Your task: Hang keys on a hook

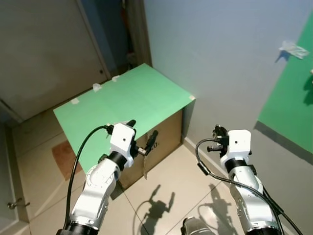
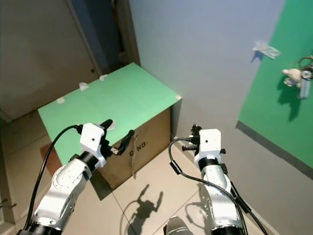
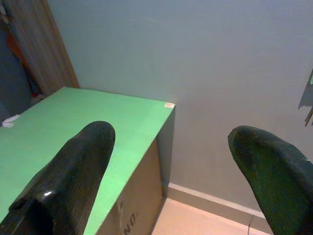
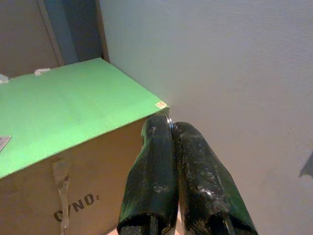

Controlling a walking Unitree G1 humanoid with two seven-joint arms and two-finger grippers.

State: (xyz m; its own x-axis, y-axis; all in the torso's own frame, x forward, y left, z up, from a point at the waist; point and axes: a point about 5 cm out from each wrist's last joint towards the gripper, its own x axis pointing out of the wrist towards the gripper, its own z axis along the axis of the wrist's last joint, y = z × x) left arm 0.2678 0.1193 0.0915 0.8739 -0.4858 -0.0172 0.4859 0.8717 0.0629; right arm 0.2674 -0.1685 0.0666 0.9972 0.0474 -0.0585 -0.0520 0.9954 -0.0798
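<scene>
Up on the grey wall, a bunch of keys with a pale fluffy charm hangs against a green panel, and a small piece of clear tape sticks across that panel's left edge. Well apart from the panel, a cardboard box with printed lettering stands on the tiled floor against the wall, its top covered by a green sheet that serves as a tabletop. A few small pale bits lie along the far edge of that sheet. The left gripper is raised in front of the box, near its front corner, and its fingers are spread wide with nothing between them. The right gripper is raised near the wall, between the box and the green panel; its fingers are pressed together, and a thin metal edge glints at their tips, though what it is cannot be told. Both arms cast shadows on the floor tiles in front of the box. A wooden door frame rises behind the box.
</scene>
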